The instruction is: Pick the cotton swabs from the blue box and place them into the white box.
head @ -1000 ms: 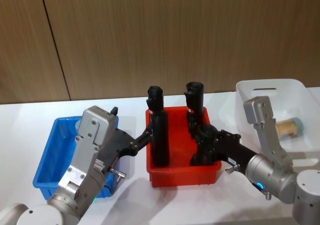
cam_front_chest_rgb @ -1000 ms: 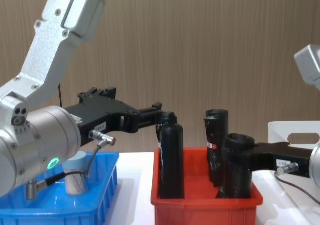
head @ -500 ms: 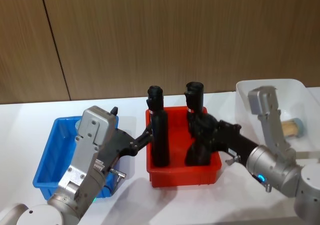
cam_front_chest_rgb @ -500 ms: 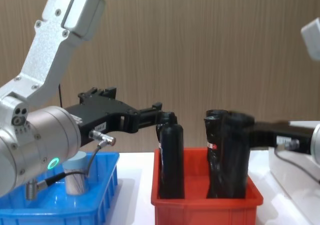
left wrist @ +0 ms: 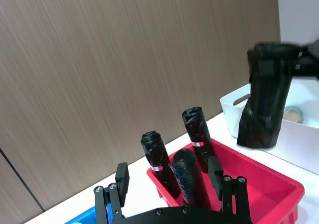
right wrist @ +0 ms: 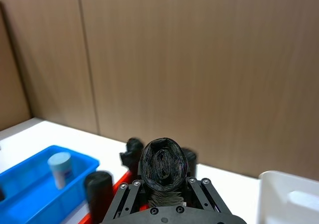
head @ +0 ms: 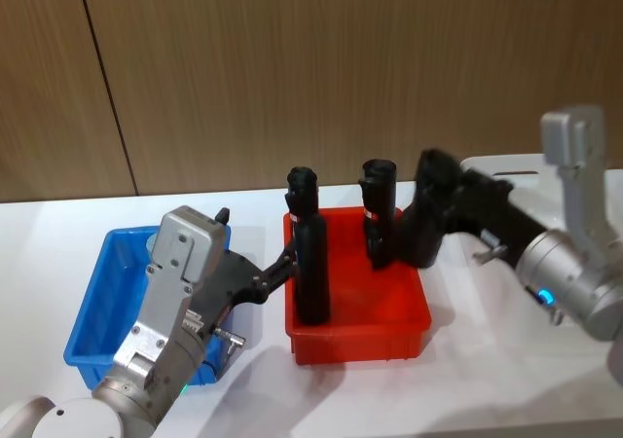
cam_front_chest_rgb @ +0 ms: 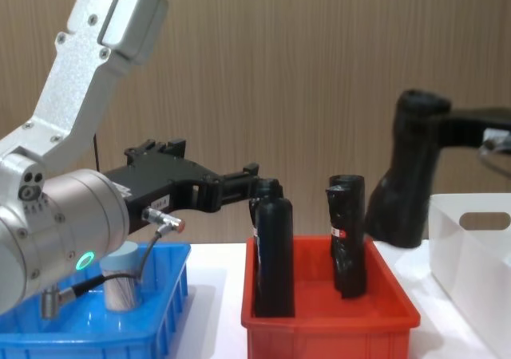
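One black roll (head: 424,226) clamped in my right gripper (head: 435,180), lifted clear above red bin (head: 409,333), on side toward white box (cam_front_chest_rgb: 471,251). Roll hangs tilted. Three more rolls upright in red bin. My left gripper (cam_front_chest_rgb: 249,185) reaches toward red bin from blue box (cam_front_chest_rgb: 152,327) side; fingers wide open. Cotton swabs (cam_front_chest_rgb: 121,286) tub stands in blue box, left of red bin, below left arm. Another tub lies in white box (left wrist: 294,114).

Even, fairly bright indoor light falls from above, leaving soft shadows on the white desk (head: 467,360) under the red bin (head: 357,333). The right arm and the black roll (cam_front_chest_rgb: 407,175) in its jaws show motion blur; everything else is sharp.
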{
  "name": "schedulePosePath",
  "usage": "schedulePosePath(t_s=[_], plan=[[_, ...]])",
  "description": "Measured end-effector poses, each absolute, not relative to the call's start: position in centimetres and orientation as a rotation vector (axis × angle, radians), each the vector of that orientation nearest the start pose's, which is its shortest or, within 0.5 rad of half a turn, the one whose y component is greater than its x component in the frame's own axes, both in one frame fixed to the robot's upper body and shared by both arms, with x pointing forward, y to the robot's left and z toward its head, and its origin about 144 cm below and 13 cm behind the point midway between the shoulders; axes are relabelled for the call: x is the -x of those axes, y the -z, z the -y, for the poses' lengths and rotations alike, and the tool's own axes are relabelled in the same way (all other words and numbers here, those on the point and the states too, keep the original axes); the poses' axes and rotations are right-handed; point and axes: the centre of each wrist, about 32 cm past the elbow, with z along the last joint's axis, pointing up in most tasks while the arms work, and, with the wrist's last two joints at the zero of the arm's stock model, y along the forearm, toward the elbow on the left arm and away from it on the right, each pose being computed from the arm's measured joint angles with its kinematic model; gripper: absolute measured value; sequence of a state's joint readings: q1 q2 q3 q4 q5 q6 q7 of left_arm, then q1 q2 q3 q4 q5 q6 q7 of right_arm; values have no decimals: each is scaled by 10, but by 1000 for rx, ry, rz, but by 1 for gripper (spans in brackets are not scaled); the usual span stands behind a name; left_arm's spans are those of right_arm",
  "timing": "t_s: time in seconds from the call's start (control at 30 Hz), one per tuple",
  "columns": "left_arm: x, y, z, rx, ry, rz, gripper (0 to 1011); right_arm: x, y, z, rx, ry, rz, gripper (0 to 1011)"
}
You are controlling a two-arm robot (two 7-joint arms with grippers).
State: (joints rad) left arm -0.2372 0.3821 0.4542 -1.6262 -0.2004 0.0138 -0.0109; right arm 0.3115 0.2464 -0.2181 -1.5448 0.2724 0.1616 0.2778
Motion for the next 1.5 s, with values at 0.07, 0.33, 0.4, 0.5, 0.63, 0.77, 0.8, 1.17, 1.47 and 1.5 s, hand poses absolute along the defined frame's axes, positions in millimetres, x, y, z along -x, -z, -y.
schedulePosePath(t_s=[0.07,0.33,0.4,0.5,0.63,0.77,0.8,1.17,1.47,1.5], plan=[[-492,-1204,-198,-61,-1124,268,1004,-532,-1244,239,-31,1113,90,341],[-492,-1204,-198,-61,-1124,268,1004,-530,-1257,261,-30,1208,141,341],[-492,-1204,-198,-61,-1124,268,1004,-529,-1259,269,-21,1239,155,341],[-492,-1204,-198,-61,-1124,268,1004,-528,-1260,279,-8,1278,172,341],[-492,-1204,-198,-61,-1124,268,1004,-528,-1259,290,11,1317,183,341],[-492,-1204,-198,-61,-1124,268,1004,-529,-1254,302,40,1357,181,341],[-492,-1204,-198,-61,-1124,268,1004,-529,-1254,302,40,1357,181,341],[-492,-1204,-198,-61,-1124,268,1004,-536,-1230,318,113,1414,133,341],[-492,-1204,-198,-61,-1124,268,1004,-543,-1210,321,150,1431,85,394],[-492,-1204,-198,-61,-1124,268,1004,-544,-1208,321,153,1432,80,435]])
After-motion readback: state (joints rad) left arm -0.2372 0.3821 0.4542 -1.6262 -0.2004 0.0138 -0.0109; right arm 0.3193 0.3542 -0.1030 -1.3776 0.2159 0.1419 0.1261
